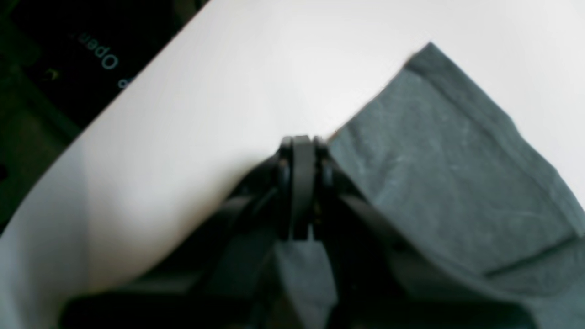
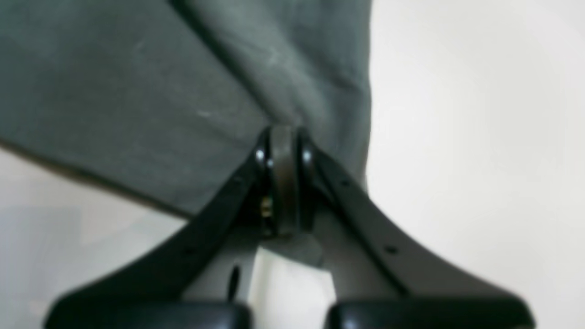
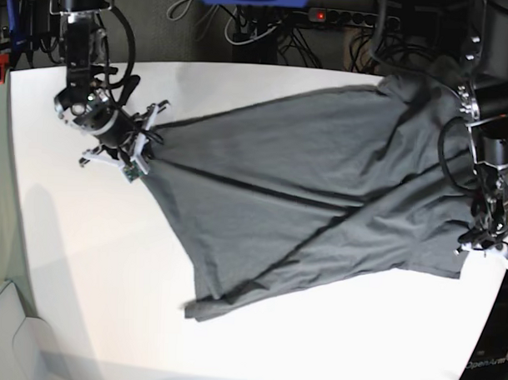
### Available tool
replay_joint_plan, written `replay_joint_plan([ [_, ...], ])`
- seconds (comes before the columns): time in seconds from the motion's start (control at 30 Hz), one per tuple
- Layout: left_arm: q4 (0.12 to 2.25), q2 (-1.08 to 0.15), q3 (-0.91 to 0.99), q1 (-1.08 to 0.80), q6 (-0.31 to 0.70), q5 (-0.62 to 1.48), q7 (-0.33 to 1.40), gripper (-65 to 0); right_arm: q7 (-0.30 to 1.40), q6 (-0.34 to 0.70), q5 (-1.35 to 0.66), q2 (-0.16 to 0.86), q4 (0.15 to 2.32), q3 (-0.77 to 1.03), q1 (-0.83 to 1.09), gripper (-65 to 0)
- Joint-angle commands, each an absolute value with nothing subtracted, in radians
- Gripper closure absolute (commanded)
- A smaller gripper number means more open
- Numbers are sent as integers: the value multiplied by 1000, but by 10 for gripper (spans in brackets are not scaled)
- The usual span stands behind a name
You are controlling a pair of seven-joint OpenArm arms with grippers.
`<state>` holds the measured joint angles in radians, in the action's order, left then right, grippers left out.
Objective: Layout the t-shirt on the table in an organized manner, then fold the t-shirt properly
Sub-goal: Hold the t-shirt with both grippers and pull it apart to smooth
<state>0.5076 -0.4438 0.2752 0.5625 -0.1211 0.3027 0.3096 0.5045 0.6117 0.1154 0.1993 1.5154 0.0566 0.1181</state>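
Black fingers fill the bottom of both wrist views, pressed together at their tips. The left gripper pinches the edge of the t-shirt, whose hemmed corner runs up and to the right of the claw over the white table; to the claw's left the tabletop is bare up to its edge. The right gripper is likewise clamped on a fold of the same charcoal cloth, which spreads up and to the left of it, with bare table to its right; the blur makes it hard to say how much fabric sits between the pads.

From the base camera, the t-shirt hangs stretched between the two claws above the table: one corner at the right gripper on the picture's left, the other at the left gripper on the picture's right. Creases run diagonally across the cloth, and a loose corner lies on the table nearer the camera, between the arms.
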Motion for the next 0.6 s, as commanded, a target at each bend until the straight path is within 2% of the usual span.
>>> replay_joint_plan([
  [0.0,524,-464,277,590,-120,298,283,-4,565,608,163,216,1521,77,117,0],
  [0.17,530,-456,283,598,-119,306,321,-3,575,608,163,211,1682,94,157,0],
  [0.3,707,-415,285,590,-119,308,440,-3,579,608,162,147,1817,91,170,0],
  [0.43,822,-348,280,564,-119,300,486,-3,581,608,162,117,1850,33,159,0],
  [0.57,785,-298,277,565,-119,297,469,-3,581,608,162,113,1833,-31,134,0],
])
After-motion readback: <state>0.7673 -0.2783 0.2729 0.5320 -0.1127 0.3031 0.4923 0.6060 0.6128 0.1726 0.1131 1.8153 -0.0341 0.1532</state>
